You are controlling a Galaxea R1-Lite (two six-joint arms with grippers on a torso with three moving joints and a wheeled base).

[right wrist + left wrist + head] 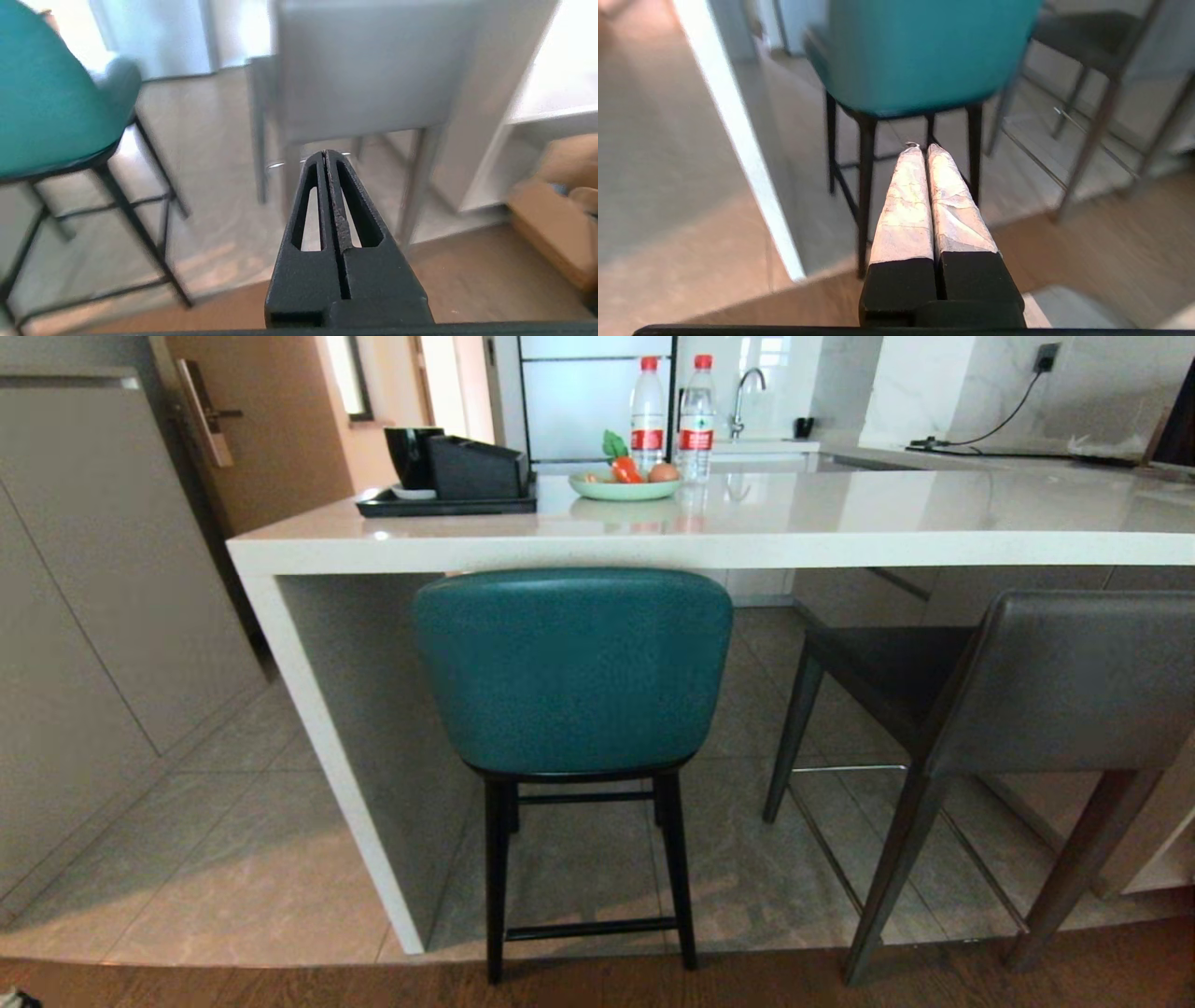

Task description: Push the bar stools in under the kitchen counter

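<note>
The teal stool (572, 672) is tucked against the bench (709, 537), the grey stool (1055, 686) is left out, and both the left gripper (923, 148) and right gripper (325, 154) are held with fingers together.

Open floor gap (747, 728) separates teal stool (574, 672) from grey stool (1055, 681); desk (709, 537) slab leg (327, 747) blocks the left.

A teal-backed bar stool (572, 667) on thin black legs stands beside a dark-grey bar stool (1055, 681) at three o'clock; the glossy white kitchen counter (747, 537) carries a pale-green plate (624, 487) and two red-capped, red-labelled bottles (695, 418).
</note>
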